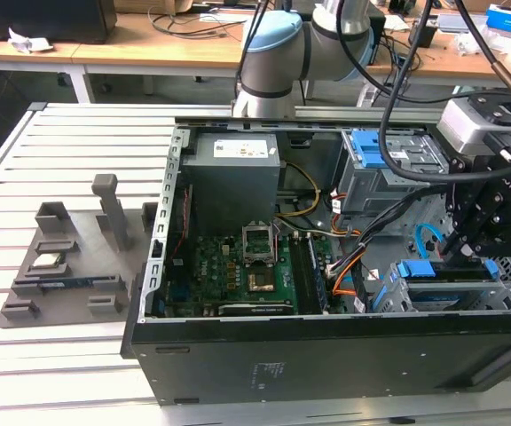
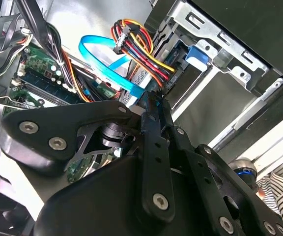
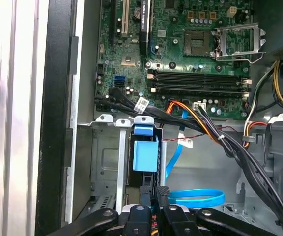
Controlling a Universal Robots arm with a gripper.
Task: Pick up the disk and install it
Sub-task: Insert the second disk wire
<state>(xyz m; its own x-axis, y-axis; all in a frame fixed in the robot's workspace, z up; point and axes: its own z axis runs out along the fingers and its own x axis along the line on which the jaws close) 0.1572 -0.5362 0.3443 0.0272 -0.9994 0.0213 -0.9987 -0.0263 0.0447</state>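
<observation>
The disk (image 3: 145, 156) stands edge-on in a slot of the metal drive cage (image 3: 107, 162), with its blue plastic rail end facing out. In the exterior view the disk (image 1: 446, 276) lies in the lower cage at the case's right end, its blue rail along the top. My gripper (image 3: 155, 191) is shut, fingertips pressed together right at the disk's outer end, with nothing seen between them. In the exterior view the gripper (image 1: 459, 250) hangs just above that cage. In the second wrist view the gripper (image 2: 153, 101) points at the blue cable and the cage beyond.
The open computer case (image 1: 326, 355) holds a motherboard (image 1: 238, 266), a grey power-supply box (image 1: 233, 173) and an upper cage with blue latch (image 1: 371, 151). Blue data cable (image 3: 195, 197) and black power leads (image 3: 230, 142) run beside the gripper. A grey fixture tray (image 1: 69, 266) lies at the exterior view's left.
</observation>
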